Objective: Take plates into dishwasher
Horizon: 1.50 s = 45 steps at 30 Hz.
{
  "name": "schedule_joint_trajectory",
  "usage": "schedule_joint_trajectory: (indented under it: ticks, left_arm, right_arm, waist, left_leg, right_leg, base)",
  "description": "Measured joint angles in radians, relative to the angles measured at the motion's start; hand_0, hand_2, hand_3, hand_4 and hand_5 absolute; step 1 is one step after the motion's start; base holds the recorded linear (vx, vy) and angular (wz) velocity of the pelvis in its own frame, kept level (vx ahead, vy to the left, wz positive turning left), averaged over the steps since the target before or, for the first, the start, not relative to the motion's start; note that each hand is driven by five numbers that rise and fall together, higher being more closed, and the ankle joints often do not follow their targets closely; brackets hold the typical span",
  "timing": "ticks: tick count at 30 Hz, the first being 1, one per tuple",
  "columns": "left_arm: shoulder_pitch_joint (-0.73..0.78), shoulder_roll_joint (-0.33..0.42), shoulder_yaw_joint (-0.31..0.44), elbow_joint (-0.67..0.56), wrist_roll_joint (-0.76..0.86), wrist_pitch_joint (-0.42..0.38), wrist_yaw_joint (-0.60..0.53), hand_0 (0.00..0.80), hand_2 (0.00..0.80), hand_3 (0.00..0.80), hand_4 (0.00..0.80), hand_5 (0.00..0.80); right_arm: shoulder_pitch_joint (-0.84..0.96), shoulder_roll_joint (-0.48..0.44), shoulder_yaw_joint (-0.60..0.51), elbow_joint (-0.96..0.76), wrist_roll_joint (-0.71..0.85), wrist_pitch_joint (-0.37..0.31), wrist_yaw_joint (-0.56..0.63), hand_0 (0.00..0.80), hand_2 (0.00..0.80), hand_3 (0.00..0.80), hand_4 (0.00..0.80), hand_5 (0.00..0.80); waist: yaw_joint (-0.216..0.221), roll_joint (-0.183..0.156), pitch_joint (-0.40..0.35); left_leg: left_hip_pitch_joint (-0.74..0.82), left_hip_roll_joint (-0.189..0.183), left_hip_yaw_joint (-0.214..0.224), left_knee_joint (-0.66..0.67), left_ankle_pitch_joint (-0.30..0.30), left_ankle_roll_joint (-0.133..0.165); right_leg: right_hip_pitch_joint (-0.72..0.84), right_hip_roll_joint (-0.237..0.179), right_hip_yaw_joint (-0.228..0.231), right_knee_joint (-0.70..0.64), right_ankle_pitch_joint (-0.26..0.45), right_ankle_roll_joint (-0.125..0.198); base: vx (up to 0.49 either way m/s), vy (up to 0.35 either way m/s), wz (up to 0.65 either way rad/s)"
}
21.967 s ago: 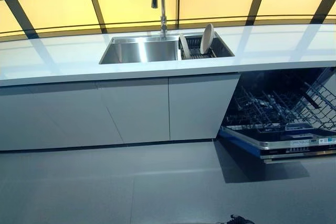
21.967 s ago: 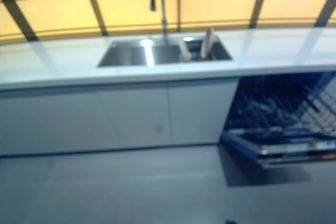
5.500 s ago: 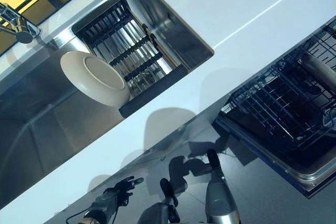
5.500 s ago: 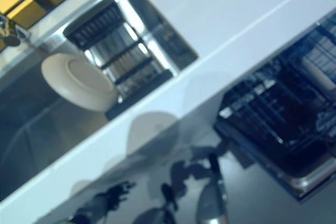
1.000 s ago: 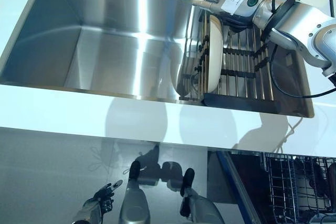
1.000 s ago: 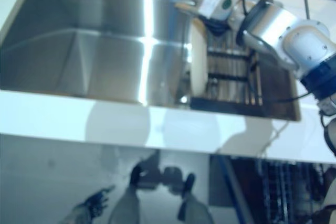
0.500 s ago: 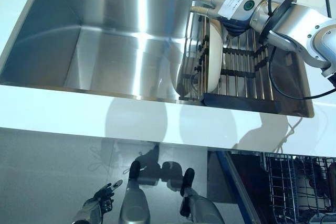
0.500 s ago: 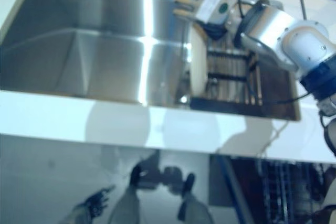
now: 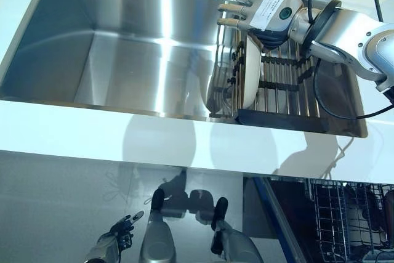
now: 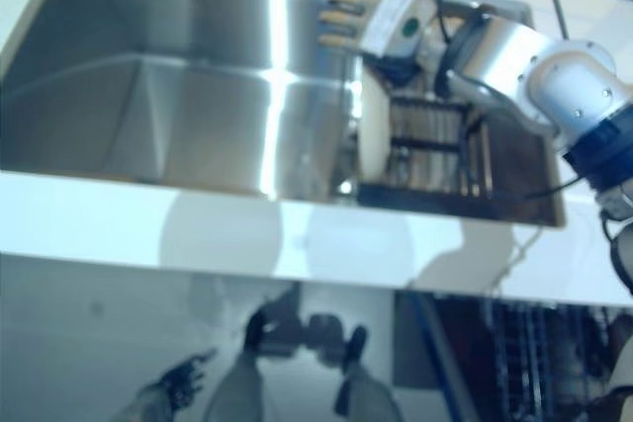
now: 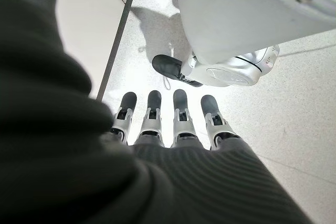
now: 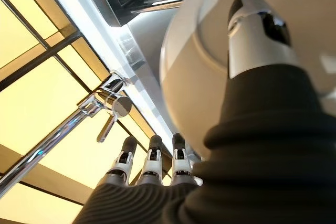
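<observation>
A single cream plate [image 9: 251, 72] stands on edge at the left end of the dark drying rack [image 9: 289, 84], which fills the right part of the steel sink [image 9: 123, 60] in the upper half of the left eye view. Left of the plate the sink basin lies open and bare down to its floor; right of it the rack's bars run free to the sink's right wall. The right hand [image 9: 261, 10] reaches in from the upper right and sits over the plate's top rim, its fingers [image 9: 237, 9] straight and spread wide, pointing left past the rim over the basin. In the right wrist view the thumb [image 12: 257, 30] lies against the plate's pale face, the fingers extended beyond its edge toward the faucet [image 12: 105, 114]; whether the palm touches the rim cannot be made out.

The white bench [image 9: 184, 146] forms a band across the middle of the frame. At the lower right the dishwasher [image 9: 345, 220] shows only a corner of its wire basket, cut off by the frame edge. The left hand [image 9: 117, 238] hangs at the lower left over the floor [image 11: 294, 108], fingers straight and holding nothing.
</observation>
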Motion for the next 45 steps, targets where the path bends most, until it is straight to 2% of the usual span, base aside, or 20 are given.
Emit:
schedule_joint_trajectory:
  ticks: [7,8,9,11,16,20,29,32,38,45]
  left_arm:
    - [0.000,0.000,0.000,0.000,0.000,0.000,0.000,0.000,0.000,0.000,0.000,0.000]
    - [0.000,0.000,0.001,0.000,0.000,0.000,-0.001,0.000,0.000,0.000,0.000,0.000]
    - [0.000,0.000,0.001,0.000,0.000,0.000,-0.001,0.000,0.000,0.000,0.000,0.000]
    - [0.000,0.003,0.002,0.000,0.000,-0.001,-0.002,0.000,0.000,0.000,0.000,0.000]
    - [0.000,0.018,0.002,0.001,0.000,-0.007,-0.005,0.000,0.000,0.000,0.000,0.000]
    - [0.001,0.020,0.028,0.001,0.000,-0.018,-0.006,0.000,0.000,0.000,0.000,0.000]
    - [0.001,0.022,0.030,0.000,0.000,-0.019,-0.006,0.000,0.000,0.000,0.000,0.000]
    - [0.002,0.022,0.055,0.002,0.001,-0.019,-0.005,0.000,0.000,0.000,0.000,0.000]
    - [0.014,0.019,0.066,0.003,0.010,-0.019,-0.002,0.000,0.000,0.000,0.000,0.000]
    - [0.068,0.004,0.067,0.006,0.011,-0.019,0.006,0.000,0.000,0.000,0.000,0.000]
  right_arm:
    - [0.000,-0.002,-0.001,-0.039,-0.028,-0.034,0.051,0.000,0.000,0.000,0.000,0.000]
    - [0.000,-0.002,-0.001,-0.047,-0.029,-0.040,0.063,0.041,0.041,0.041,0.041,0.041]
    - [0.000,-0.002,-0.001,-0.050,-0.029,-0.046,0.080,0.267,0.267,0.267,0.267,0.267]
    - [0.000,-0.002,-0.001,-0.055,-0.038,-0.058,0.107,0.800,0.800,0.800,0.800,0.800]
    - [0.000,-0.003,-0.001,-0.043,-0.095,-0.064,0.130,0.800,0.800,0.800,0.800,0.800]
    - [0.000,-0.003,-0.003,-0.034,-0.110,-0.071,0.126,0.800,0.800,0.800,0.800,0.800]
    - [0.010,-0.008,0.000,-0.027,-0.156,-0.110,0.104,0.800,0.800,0.800,0.800,0.800]
    - [0.044,-0.009,0.000,0.006,-0.177,-0.130,0.096,0.800,0.800,0.800,0.800,0.800]
    - [0.073,-0.030,0.015,0.045,-0.196,-0.155,0.097,0.800,0.800,0.800,0.800,0.800]
    - [0.081,-0.065,0.021,0.102,-0.224,-0.159,0.055,0.800,0.800,0.800,0.800,0.800]
  waist:
    - [-0.001,0.000,0.000]
    - [0.000,-0.001,0.000]
    - [0.000,-0.002,0.001]
    - [0.000,-0.009,0.004]
    - [-0.001,-0.028,-0.002]
    - [-0.002,-0.029,-0.003]
    - [-0.003,-0.035,-0.007]
    - [-0.004,-0.052,-0.019]
    - [-0.010,-0.077,-0.071]
    - [-0.046,-0.064,-0.162]
  left_leg:
    - [0.002,0.000,0.002,0.000,0.000,0.000]
    - [0.004,0.000,0.002,0.000,0.000,0.000]
    - [0.007,0.000,0.003,0.000,0.000,0.000]
    - [0.015,0.000,0.006,0.000,0.000,0.000]
    - [0.017,0.001,0.007,0.003,0.000,0.000]
    - [0.018,0.001,0.008,0.003,0.000,0.000]
    - [0.034,0.001,0.011,0.001,0.000,0.000]
    - [0.050,0.001,0.013,-0.001,0.000,0.000]
    - [0.083,0.004,0.039,-0.005,-0.002,0.001]
    - [0.123,0.010,0.069,-0.006,-0.012,0.002]
  right_leg:
    - [0.002,0.000,0.001,0.000,0.000,0.000]
    - [0.003,0.000,0.001,0.000,0.000,0.000]
    - [0.006,0.000,0.001,0.000,0.000,0.000]
    - [0.013,0.000,0.002,0.000,0.000,0.000]
    - [0.015,-0.001,0.004,-0.001,0.001,0.000]
    - [0.016,-0.001,0.005,0.000,0.002,0.000]
    - [0.030,-0.001,0.006,0.000,0.002,0.000]
    - [0.044,0.000,0.008,0.000,0.002,0.000]
    - [0.063,-0.001,0.025,-0.001,0.001,0.000]
    - [0.089,0.002,0.045,-0.004,-0.001,-0.002]
  base:
    - [0.000,0.000,0.00]
    - [0.000,0.000,0.00]
    - [0.000,0.000,0.00]
    - [0.000,0.000,0.00]
    - [0.000,0.000,0.00]
    - [0.000,0.000,0.00]
    - [0.017,-0.006,0.00]
    - [0.058,-0.023,-0.01]
    - [0.045,-0.004,-0.08]
    - [0.061,0.007,-0.09]
